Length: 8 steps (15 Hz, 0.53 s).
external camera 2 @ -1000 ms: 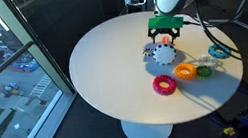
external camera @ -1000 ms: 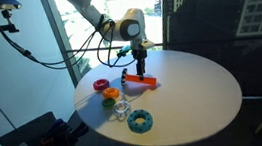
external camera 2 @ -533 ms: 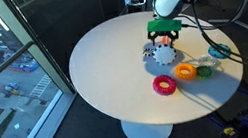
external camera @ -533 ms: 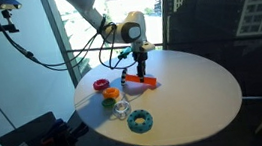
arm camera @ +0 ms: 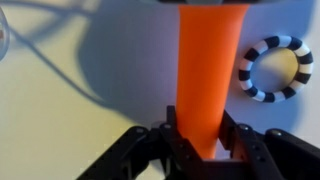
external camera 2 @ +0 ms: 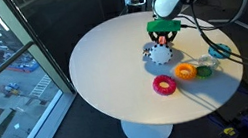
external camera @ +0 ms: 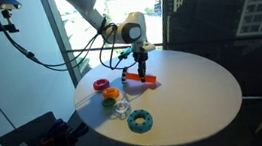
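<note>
A long orange bar [arm camera: 208, 60] lies flat on the round white table [external camera: 195, 87]. My gripper [arm camera: 200, 130] is shut on the bar's middle, one black finger pressed on each side. In an exterior view the gripper [external camera: 142, 69] points straight down onto the orange bar [external camera: 139, 79]. In an exterior view a white disc hides most of the bar. A black-and-white toothed ring [arm camera: 276, 68] lies just beside the bar, apart from it, and it shows under the gripper in an exterior view [external camera 2: 159, 55].
More rings lie on the table: a red one [external camera: 100, 85], an orange one, a green one [external camera: 108, 96], a clear one [external camera: 121, 108] and a teal one [external camera: 140, 121]. Cables hang from the arm. Tall windows stand behind the table.
The arm has stayed over the orange bar. Its fingers have drawn in and closed on the bar.
</note>
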Each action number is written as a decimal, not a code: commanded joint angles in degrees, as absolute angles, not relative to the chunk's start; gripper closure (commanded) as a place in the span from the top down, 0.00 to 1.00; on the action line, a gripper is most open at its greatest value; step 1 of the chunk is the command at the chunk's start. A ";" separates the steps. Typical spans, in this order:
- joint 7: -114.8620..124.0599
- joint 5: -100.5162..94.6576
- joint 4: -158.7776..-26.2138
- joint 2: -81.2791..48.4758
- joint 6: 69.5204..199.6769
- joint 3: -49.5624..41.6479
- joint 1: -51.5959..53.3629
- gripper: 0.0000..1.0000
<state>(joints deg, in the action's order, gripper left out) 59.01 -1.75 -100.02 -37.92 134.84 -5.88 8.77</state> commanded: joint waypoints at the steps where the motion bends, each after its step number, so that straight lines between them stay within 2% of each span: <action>1: 59.34 -1.32 -98.72 -37.39 133.49 -6.29 8.92 0.17; 8: 60.10 -2.41 -98.90 -35.36 134.22 -7.23 9.54 0.16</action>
